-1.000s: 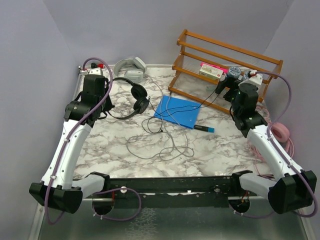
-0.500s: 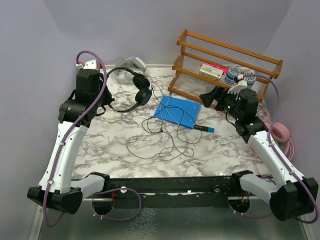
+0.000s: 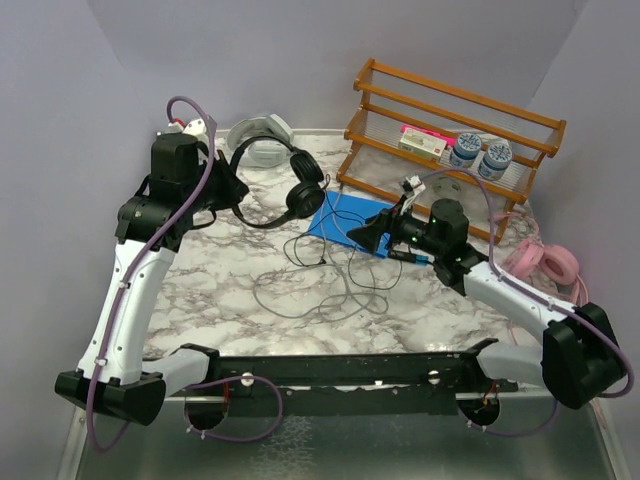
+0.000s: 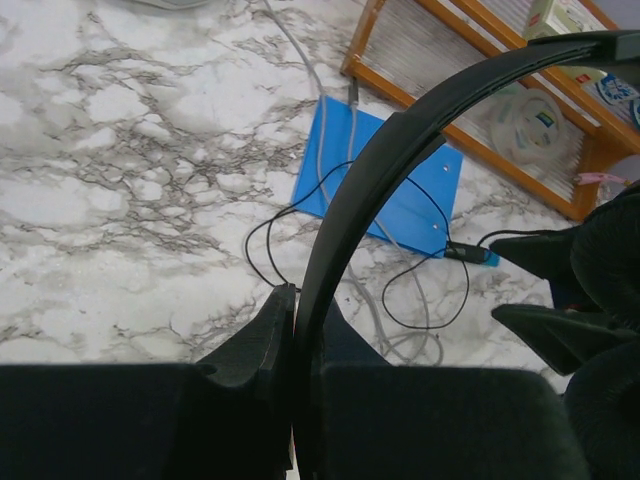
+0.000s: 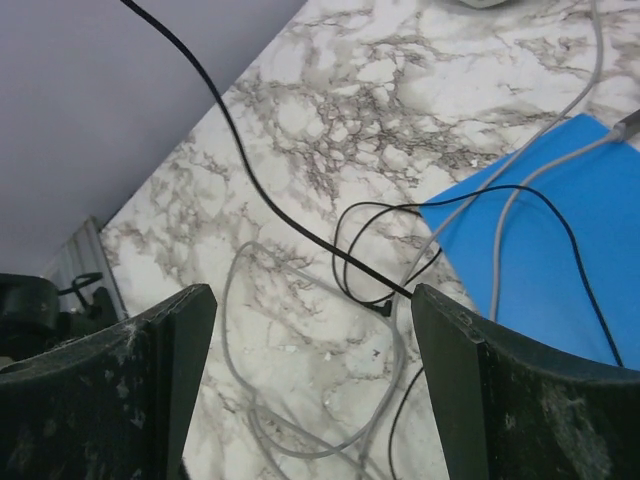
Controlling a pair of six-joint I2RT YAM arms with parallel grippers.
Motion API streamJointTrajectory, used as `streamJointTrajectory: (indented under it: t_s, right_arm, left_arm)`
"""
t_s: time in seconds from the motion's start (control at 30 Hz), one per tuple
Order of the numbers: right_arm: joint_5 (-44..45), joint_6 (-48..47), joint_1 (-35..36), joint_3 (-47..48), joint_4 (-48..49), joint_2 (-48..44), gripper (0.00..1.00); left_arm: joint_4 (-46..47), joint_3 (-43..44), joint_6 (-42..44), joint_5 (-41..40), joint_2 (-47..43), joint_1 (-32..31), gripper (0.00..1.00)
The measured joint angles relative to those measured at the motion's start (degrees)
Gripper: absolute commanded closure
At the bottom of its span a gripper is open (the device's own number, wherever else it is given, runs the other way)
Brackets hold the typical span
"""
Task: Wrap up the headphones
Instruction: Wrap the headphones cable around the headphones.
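The right gripper (image 5: 312, 320) has its fingers wide apart over the marble table (image 5: 330, 110); a thin black cable (image 5: 262, 203) crosses a grey cable (image 5: 228, 300) beside a blue sheet (image 5: 560, 250).

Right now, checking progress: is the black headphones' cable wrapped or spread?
Spread: the black cable lies in loose loops over the table and blue pad.

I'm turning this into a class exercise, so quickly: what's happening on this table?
The left claw is shut on the headband of the black headphones, holding them up off the marble table. Their thin cable trails down into loose loops beside the blue pad, and the open right claw hovers over those loops. The grey-white headphones and the pink headphones lie untouched at the edges.
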Motion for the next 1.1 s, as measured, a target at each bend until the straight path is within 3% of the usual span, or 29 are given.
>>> streamJointTrajectory:
  t_s: [0.27, 0.33, 0.43, 0.53, 0.57, 0.73, 0.9, 1.1]
  right_arm:
    - [4.81, -6.03, 1.33, -10.34, 15.93, 4.81, 0.2]
    - [5.42, -6.82, 1.62, -10.78, 18.64, 7.28, 0.44]
    - [6.05, -7.5, 2.05, -10.82, 22.34, 9.6, 0.62]
    - [6.38, -7.5, 2.12, -10.95, 25.64, 10.82, 0.95]
    - [6.75, -7.19, 2.19, -11.19, 26.77, 11.02, 0.99]
    - [12.28, -4.79, 2.36, -14.16, 28.55, 8.15, 1.0]
    - [26.25, -4.15, 2.4, -13.77, 21.57, -4.22, 1.0]
    - [44.89, -8.52, 1.57, -2.08, 9.46, -11.93, 1.0]
  left_arm:
    - [0.04, 0.35, -1.07, 7.58, 0.5, 0.0, 1.0]
    - [0.0, 0.66, -1.33, 8.83, 0.81, 0.0, 1.0]
    - [0.09, 1.42, -1.66, 9.92, 0.96, 0.0, 1.0]
    - [0.17, 1.97, -1.92, 10.91, 0.96, 0.0, 1.0]
    - [0.26, 1.97, -1.99, 11.39, 0.94, 0.0, 1.0]
    - [0.35, 1.84, -1.77, 12.72, 0.87, 0.0, 1.0]
    - [0.96, -1.49, -0.07, 12.81, -0.35, 0.0, 1.0]
    - [0.94, -6.34, 2.75, 14.97, -0.39, 0.0, 1.0]
